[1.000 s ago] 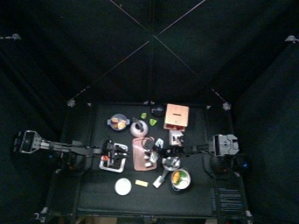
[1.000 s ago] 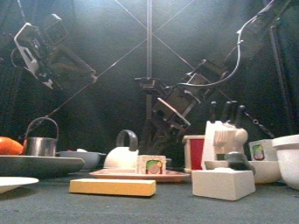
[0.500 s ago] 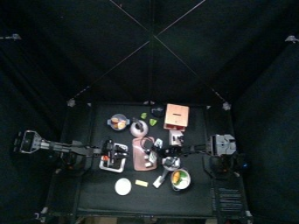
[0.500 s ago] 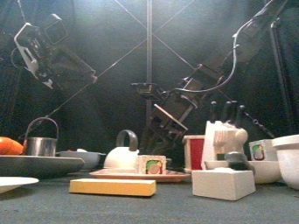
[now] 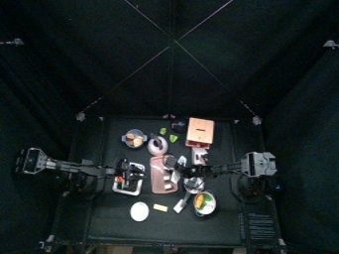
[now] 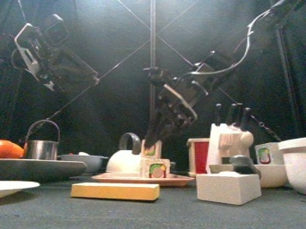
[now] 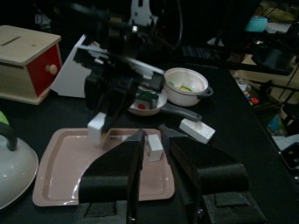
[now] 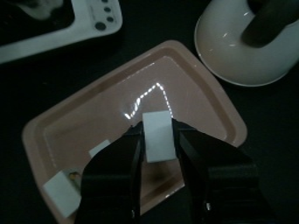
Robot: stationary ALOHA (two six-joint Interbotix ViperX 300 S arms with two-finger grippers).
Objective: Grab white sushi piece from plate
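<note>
Reaching down over the pink tray (image 8: 205,96) at the middle of the table, the right gripper (image 8: 156,142) has its two black jaws pressed against either side of the white sushi piece (image 8: 156,129), which is held just above the tray's floor. A second white piece (image 8: 65,191) lies on the same tray, well apart from the first.

The small round plate (image 7: 149,108) sits just right of the tray, partly hidden behind the right arm, and a white sushi piece can be made out on it. A bowl of yellow-green food (image 7: 187,85) stands near the plate.

A white device with dark buttons (image 8: 70,26) lies beyond the tray; its markings are too small to read. No other object shows lettering that can be read.

The right wrist view shows the jaws meeting the piece's sides. The front view shows the gripper holding the piece at a slant from above, with a yellow block (image 6: 114,190) and a white cube (image 6: 227,188) near the table's front edge. The left wrist view shows a wooden box with a red side (image 7: 30,61) at the far side.

The left gripper (image 7: 152,166) rests raised at the left, jaws apart and holding nothing.
</note>
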